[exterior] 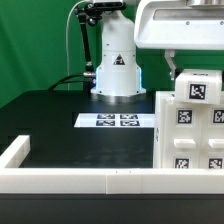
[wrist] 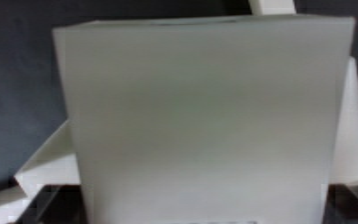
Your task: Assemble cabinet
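The cabinet [exterior: 188, 135] is a big white box with black-and-white tags, standing at the exterior view's right near the front rail. A smaller white tagged block [exterior: 197, 88] sits at its top. My gripper [exterior: 184, 66] is closed on that block, one finger [exterior: 171, 62] showing beside it. In the wrist view a plain white part [wrist: 202, 110] fills the frame between my dark fingers [wrist: 39, 205], and my gripper [wrist: 197, 206] is shut on it. More white cabinet surfaces [wrist: 51, 150] show behind it.
The marker board [exterior: 118, 121] lies flat on the black table before the arm's white base [exterior: 116, 65]. A low white border rail [exterior: 70, 180] runs along the front and the exterior view's left. A green backdrop stands behind.
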Available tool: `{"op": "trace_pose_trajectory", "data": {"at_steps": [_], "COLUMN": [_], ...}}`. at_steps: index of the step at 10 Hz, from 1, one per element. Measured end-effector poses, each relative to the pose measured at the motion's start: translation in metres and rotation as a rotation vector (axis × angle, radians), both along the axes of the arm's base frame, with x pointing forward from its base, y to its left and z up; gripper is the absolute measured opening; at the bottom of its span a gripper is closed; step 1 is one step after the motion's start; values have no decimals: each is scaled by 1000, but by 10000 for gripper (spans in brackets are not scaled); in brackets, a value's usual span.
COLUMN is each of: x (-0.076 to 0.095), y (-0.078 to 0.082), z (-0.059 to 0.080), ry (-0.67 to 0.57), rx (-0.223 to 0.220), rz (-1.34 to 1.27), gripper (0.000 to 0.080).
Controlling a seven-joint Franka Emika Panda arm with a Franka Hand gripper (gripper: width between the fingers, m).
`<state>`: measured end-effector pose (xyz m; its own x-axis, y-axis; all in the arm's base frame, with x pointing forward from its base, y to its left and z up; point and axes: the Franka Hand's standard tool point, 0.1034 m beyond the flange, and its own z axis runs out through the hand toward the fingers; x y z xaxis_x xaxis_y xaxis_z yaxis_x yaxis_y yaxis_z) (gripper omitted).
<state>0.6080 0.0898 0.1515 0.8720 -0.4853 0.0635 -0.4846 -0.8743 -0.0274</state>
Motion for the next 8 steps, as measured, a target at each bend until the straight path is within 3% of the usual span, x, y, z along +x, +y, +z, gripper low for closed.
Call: {"op": "trace_pose_trajectory", "data": {"at_steps": [3,8], "x": [-1,-2], "y": [4,6], "z": [1,1], "ry": [-71,-55], "rx": [39,108], "rz": [-344,-696], "gripper": [563,563]}}
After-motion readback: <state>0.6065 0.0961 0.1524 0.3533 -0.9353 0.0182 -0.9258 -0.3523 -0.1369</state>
